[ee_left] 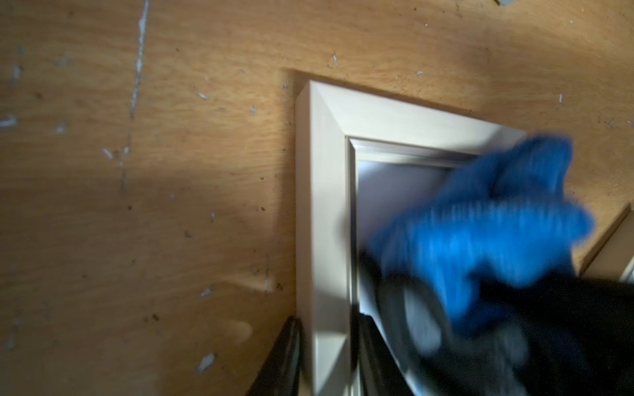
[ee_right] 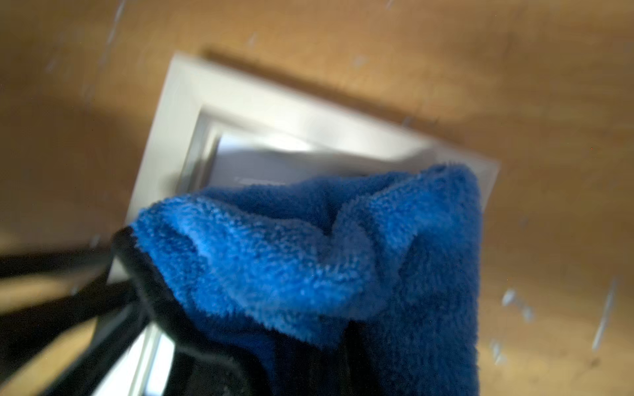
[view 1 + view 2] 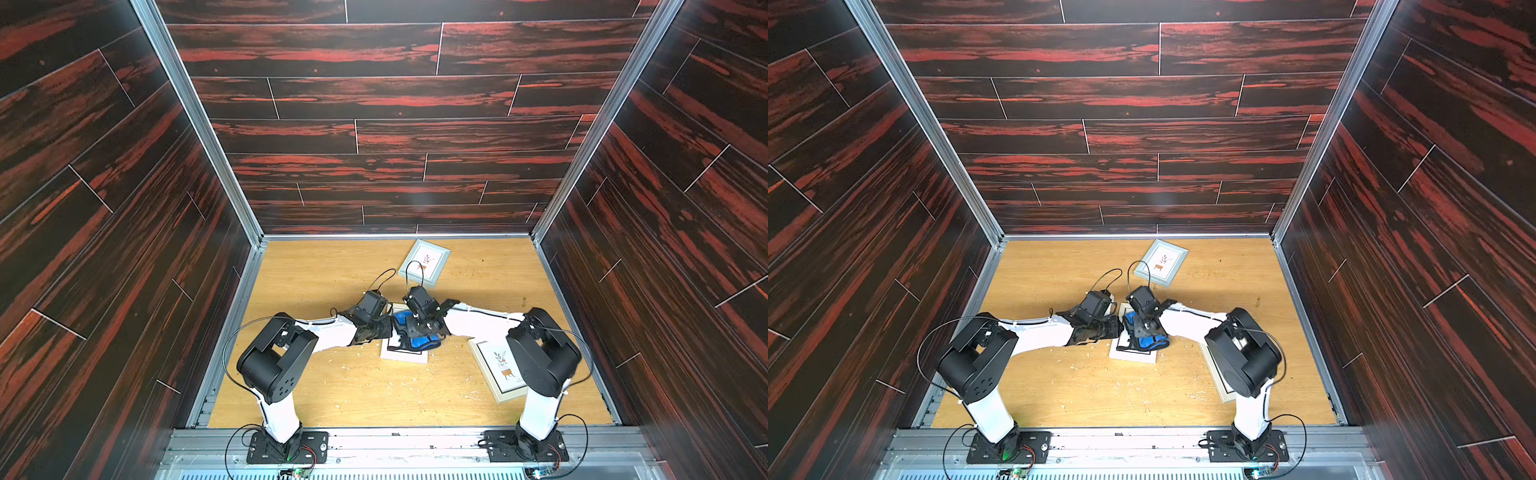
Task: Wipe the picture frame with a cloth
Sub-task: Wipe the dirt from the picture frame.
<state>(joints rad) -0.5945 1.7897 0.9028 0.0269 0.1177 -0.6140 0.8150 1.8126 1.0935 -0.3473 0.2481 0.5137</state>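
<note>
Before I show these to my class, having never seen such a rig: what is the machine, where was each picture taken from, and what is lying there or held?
The machine is a left arm and a right arm, bolted beside a wooden table, each ending in a two-fingered gripper. Both top views look down from overhead; the others come from wrist cameras. Three picture frames lie flat: the middle frame, the far frame, the near frame. The right gripper is shut on the blue cloth, over the middle frame. The left gripper straddles that frame's rail; whether it clamps is unclear.
</note>
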